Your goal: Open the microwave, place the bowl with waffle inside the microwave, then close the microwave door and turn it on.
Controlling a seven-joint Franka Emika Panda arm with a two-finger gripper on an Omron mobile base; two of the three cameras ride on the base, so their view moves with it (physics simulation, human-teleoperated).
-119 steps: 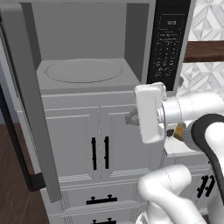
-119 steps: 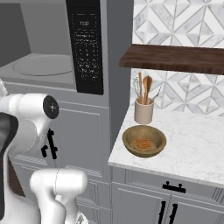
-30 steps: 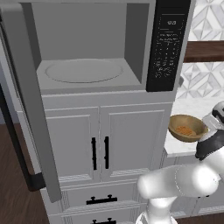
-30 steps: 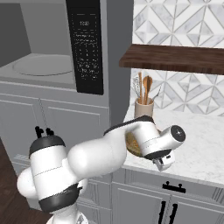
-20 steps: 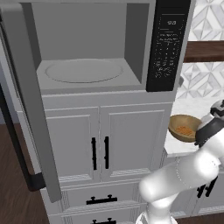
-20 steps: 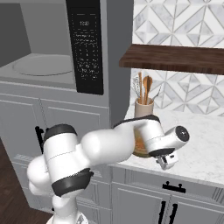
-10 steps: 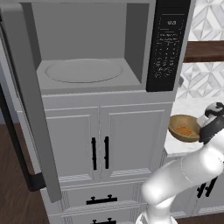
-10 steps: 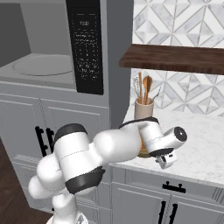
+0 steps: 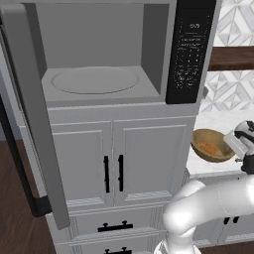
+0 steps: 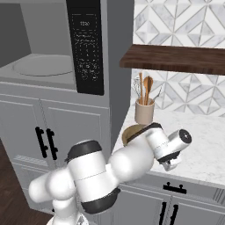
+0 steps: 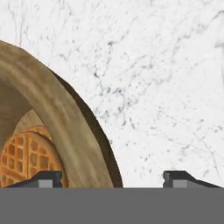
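The microwave (image 9: 99, 54) stands open, its round turntable (image 9: 94, 79) bare. The microwave door (image 9: 31, 114) is swung out to the left, black bar handle (image 9: 15, 149) toward me. On the white marble counter (image 10: 206, 149) sits the bowl with waffle (image 9: 212, 145), brown and wooden, its rim (image 10: 132, 132) showing behind my arm. My gripper (image 11: 113, 179) is open and straddles the bowl's rim (image 11: 65, 131). One fingertip (image 11: 46, 178) is over the waffle (image 11: 26, 153), the other (image 11: 181, 178) is outside over the marble. The gripper (image 10: 172, 165) hangs at the bowl's right side.
The black keypad panel (image 9: 191, 49) is right of the cavity. A beige utensil holder (image 10: 144, 110) stands behind the bowl under a dark wooden shelf (image 10: 176, 59). Grey cabinet doors with black handles (image 9: 113, 173) are below the microwave.
The hand has stayed at the bowl's rim and settled slightly lower, while the arm's elbow has swung down and to the right. The bowl and the door have not moved.
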